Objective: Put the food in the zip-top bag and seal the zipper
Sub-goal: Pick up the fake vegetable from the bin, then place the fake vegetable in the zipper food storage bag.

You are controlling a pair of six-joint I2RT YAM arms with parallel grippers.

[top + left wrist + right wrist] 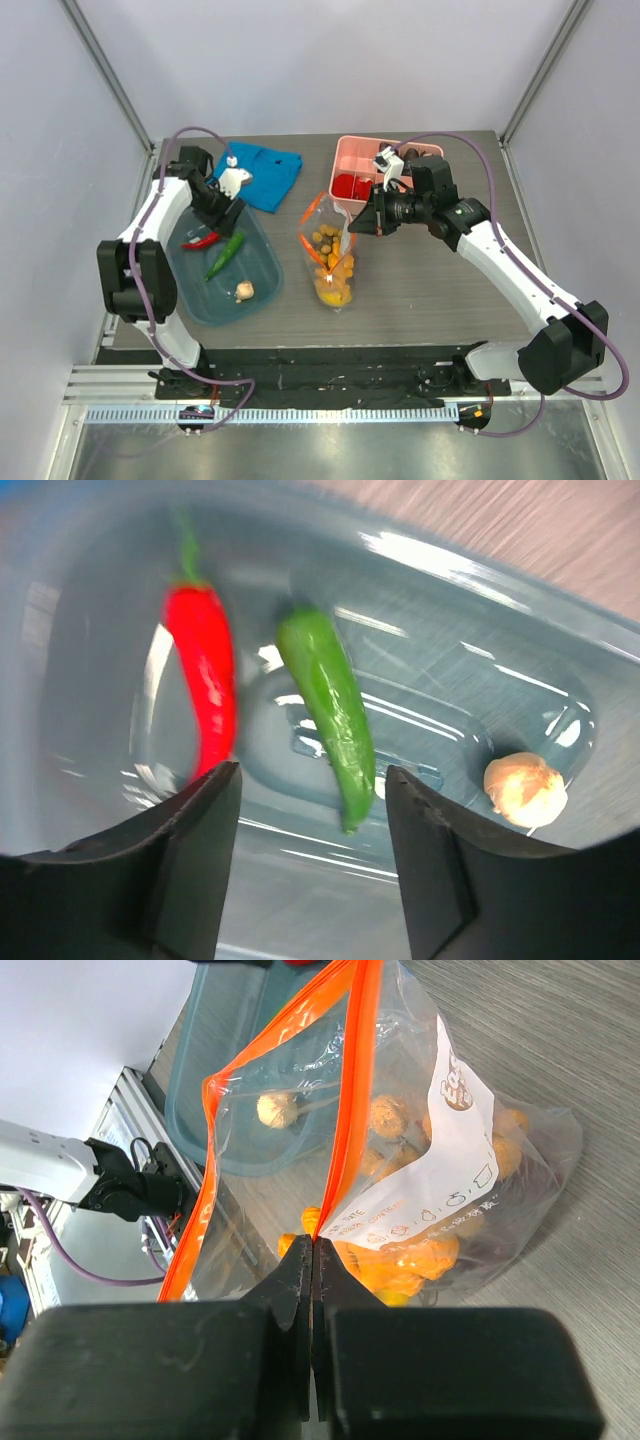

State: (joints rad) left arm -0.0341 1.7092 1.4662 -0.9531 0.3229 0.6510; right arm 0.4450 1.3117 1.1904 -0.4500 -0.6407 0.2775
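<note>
The green vegetable (330, 712) is framed ahead of released left fingers (195, 865), axis across their closing line; the zipper (348, 1100) is pinched by right fingers (290, 1295).

Your left gripper (312, 780) hangs with its jaws spread wide. Your right gripper (312, 1250) is pinched tight, arm stretched inward.

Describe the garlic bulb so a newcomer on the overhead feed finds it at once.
Look in the teal tub on the left side of the table. Three foods lie in it; the garlic bulb sits alone at the near end. It is small, round and beige, whereas the red chili and green vegetable are long and bright.
</note>
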